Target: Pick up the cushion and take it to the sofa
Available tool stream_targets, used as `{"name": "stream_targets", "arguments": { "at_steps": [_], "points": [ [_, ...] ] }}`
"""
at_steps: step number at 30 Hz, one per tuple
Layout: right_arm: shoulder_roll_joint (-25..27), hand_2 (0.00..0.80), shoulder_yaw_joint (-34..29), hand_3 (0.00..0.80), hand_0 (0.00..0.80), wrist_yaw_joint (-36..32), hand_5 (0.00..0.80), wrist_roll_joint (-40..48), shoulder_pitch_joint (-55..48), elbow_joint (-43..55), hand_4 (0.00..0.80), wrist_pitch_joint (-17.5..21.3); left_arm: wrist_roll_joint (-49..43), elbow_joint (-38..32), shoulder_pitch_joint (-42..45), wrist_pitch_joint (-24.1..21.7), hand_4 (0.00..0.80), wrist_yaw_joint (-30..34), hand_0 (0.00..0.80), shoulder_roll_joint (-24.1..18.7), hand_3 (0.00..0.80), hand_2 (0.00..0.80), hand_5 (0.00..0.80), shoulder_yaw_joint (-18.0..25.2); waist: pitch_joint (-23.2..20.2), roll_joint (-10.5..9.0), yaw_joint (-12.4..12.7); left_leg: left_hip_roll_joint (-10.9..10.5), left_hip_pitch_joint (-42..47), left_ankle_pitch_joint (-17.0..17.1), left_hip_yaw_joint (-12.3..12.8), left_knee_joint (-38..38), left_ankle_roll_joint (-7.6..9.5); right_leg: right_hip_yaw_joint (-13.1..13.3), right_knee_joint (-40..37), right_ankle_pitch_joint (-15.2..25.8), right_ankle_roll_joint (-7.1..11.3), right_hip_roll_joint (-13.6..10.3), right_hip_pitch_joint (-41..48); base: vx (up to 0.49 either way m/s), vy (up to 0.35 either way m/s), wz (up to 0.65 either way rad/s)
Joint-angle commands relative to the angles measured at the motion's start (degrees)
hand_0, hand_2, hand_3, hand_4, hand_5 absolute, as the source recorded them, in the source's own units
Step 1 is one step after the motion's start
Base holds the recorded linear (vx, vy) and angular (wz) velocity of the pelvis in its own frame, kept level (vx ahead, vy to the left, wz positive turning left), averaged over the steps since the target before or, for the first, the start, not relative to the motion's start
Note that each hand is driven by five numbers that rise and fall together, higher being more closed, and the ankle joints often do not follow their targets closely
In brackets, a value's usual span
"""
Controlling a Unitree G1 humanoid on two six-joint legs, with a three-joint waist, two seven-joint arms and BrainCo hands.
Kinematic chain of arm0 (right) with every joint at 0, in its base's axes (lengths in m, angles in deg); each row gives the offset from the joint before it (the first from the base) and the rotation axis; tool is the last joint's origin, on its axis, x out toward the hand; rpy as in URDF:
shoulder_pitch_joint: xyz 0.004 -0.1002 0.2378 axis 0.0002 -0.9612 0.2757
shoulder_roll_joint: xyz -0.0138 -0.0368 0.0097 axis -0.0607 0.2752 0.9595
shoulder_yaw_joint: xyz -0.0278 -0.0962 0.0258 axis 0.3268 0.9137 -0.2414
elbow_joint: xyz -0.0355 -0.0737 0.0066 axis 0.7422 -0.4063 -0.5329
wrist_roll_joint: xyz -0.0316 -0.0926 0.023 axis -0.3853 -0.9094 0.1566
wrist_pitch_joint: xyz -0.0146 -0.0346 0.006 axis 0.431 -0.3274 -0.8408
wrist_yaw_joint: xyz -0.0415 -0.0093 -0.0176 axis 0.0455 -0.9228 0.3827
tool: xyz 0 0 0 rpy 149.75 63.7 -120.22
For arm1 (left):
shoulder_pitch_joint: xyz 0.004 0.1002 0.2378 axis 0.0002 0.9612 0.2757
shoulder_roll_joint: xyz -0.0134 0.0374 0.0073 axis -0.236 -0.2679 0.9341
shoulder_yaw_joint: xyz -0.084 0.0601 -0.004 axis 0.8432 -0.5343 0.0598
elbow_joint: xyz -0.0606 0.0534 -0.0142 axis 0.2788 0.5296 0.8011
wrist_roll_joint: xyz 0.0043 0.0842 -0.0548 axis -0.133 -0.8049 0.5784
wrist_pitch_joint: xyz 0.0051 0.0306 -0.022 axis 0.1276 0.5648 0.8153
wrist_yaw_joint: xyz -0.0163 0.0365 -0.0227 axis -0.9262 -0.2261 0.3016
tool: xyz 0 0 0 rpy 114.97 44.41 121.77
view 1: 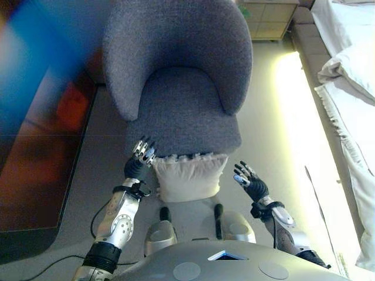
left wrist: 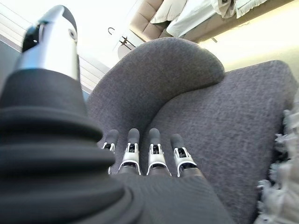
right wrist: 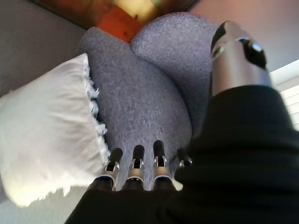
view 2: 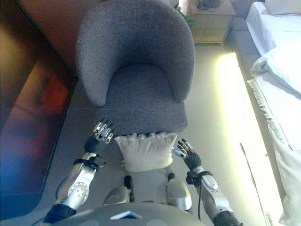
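Left eye view: white fringed cushion (view 1: pixel 188 177) leaning against the front edge of the grey armchair (view 1: pixel 179 76), lower edge on the floor (view 1: pixel 99 146), long axis running side to side between the two hands. Left hand (view 1: pixel 142 153) just beside the cushion's left top corner, fingers straight and spread, holding nothing. Right hand (view 1: pixel 248 178) a little off the right edge, clearly apart, fingers likewise splayed and empty. White bed (view 1: pixel 351 82) off to the right.

Right eye view: same layout, with the right hand (view 2: pixel 184 151) looking close to the cushion's (view 2: pixel 146 151) right edge and the left hand (view 2: pixel 101 132) near its upper left corner. Hard to call either one nearer (the two eyes disagree slightly).

Left wrist view: fingers (left wrist: pixel 154 151) straight in a row, thumb raised apart, only the armchair seat (left wrist: pixel 224 126) beyond them; cushion fringe (left wrist: pixel 280 186) off to the side, untouched.

Right wrist view: fingers (right wrist: pixel 135 168) straight, nothing held; cushion (right wrist: pixel 46 135) to one side of the fingertips, fringed edge close by, contact not certain.

Judgement: cushion flanked on both short ends, so a two-handed squeeze inward along its long axis looks the natural next move.
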Motion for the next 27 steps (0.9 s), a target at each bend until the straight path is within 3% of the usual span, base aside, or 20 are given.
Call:
{"name": "stream_targets", "arguments": {
  "at_steps": [1,6,9,11,13,16,18,19,21,24,27],
  "points": [
    [-0.89,0.0,-0.87,0.0,0.0,0.29,0.0,0.65,2.75,3.87,0.0,3.88,0.44,-2.54,-1.43,-3.73,0.0,0.44,0.0,-1.52,0.0,0.0,0.0,0.88,-0.65,-1.19,-0.77,1.05,-4.49,1.73,-0.15,2.36,1.89,-1.21,-0.22,0.36,-0.45,0.64,4.22,0.104,0.129,0.06],
    [-1.79,0.0,-0.31,0.0,0.0,0.57,0.0,0.41,4.1,4.21,0.0,3.18,-1.81,-2.75,-0.38,-3.48,0.0,-0.98,0.0,-2.36,0.0,0.0,0.0,1.54,-0.8,-1.84,0.77,-0.56,-5.59,-0.37,0.04,5.23,3.48,-1.97,2.34,-0.39,0.62,-1.06,4.55,0.077,0.12,0.03],
    [-2.7,0.0,0.59,0.0,0.0,1.76,0.0,0.22,4.87,3.89,0.0,3.13,-3.93,-2.29,-0.53,-3.32,0.0,-1.15,0.0,-3.14,0.0,0.0,0.0,1.73,-0.76,-2.2,1.9,-2.08,-6.32,-1.77,1.51,6.39,5.84,-3.98,12.62,3.41,2.01,-3.92,1.2,0.015,0.174,-0.03],
    [-3.54,0.0,0.81,0.0,0.0,1.96,0.0,0.17,4.56,2.56,0.0,3.8,-4.31,-1.38,-0.85,-3.44,0.0,-0.53,0.0,-3.55,0.0,0.0,0.0,1.59,-0.21,-1.07,1.86,-2.51,-4.53,-2.61,1.68,5.53,6.83,-3.46,24.92,6.8,1.55,-4.7,-3.85,0.056,0.215,-0.24],
    [-3.85,0.0,0.78,0.0,0.0,1.84,0.0,0.38,3.67,2.08,0.0,3.62,-4.07,-0.91,-0.62,-3.24,0.0,0.16,0.0,-3.81,0.0,0.0,0.0,2.01,0.09,-0.56,1.66,-3.13,-2.95,-2.94,0.98,4.72,7.04,-2.82,29.19,8.6,0.94,-4.53,-6.37,0.118,0.122,-0.12],
    [-3.7,0.0,0.8,0.0,0.0,1.55,0.0,0.76,2.68,1.73,0.0,3.66,-3.32,-1.55,-1.0,-2.38,0.0,1.08,0.0,-4.25,0.0,0.0,0.0,2.67,0.3,-1.25,1.22,-4.04,-1.69,-3.81,-0.02,4.37,6.8,-2.16,24.32,9.74,0.89,-4.2,-7.42,0.156,-0.05,0.07],
    [-3.58,0.0,0.58,0.0,0.0,1.58,0.0,1.29,2.64,1.73,0.0,3.6,-3.48,-2.02,-1.47,-2.33,0.0,1.1,0.0,-4.44,0.0,0.0,0.0,2.47,0.84,-2.36,0.57,-4.24,-1.07,-4.24,-0.31,4.68,5.98,-1.34,15.5,11.2,1.72,-4.58,-6.65,0.185,-0.224,0.23],
    [-3.37,0.0,0.72,0.0,0.0,1.28,0.0,1.88,2.81,2.28,0.0,3.48,-4.01,-2.51,-1.69,-3.31,0.0,0.32,0.0,-4.7,0.0,0.0,0.0,1.88,1.34,-3.59,0.15,-4.09,-0.78,-4.93,-0.05,5.32,5.19,-1.28,7.13,11.79,2.51,-5.31,-6.55,0.161,-0.262,0.17],
    [-2.9,0.0,1.12,0.0,0.0,0.5,0.0,2.39,3.72,2.55,0.0,3.24,-4.28,-2.86,-2.03,-5.24,0.0,-0.55,0.0,-5.07,0.0,0.0,0.0,1.25,2.07,-4.21,-0.17,-2.98,-0.68,-5.61,0.65,6.27,4.47,-1.27,1.36,10.38,3.16,-4.92,-5.57,0.121,-0.211,0.1],
    [-2.04,0.0,1.33,0.0,0.0,-0.17,0.0,1.18,6.36,2.42,0.0,1.58,-3.92,-4.29,-1.12,-5.87,0.0,-1.81,0.0,-4.48,0.0,0.0,0.0,1.81,1.55,-4.51,0.75,-1.38,-1.23,-4.85,1.01,7.56,3.72,-1.55,-1.35,8.6,3.17,-4.03,-2.18,0.142,-0.163,0.19],
    [-1.19,0.0,1.87,0.0,0.0,0.61,0.0,2.37,7.87,2.99,0.0,0.91,-2.21,-4.61,0.72,-5.29,0.0,-0.47,0.0,-3.69,0.0,0.0,0.0,2.98,0.13,-5.0,1.53,0.08,-0.86,-4.66,0.81,8.8,2.69,-1.42,-2.93,7.56,2.04,-2.9,-0.06,0.234,-0.147,-0.09]
  ]
}}
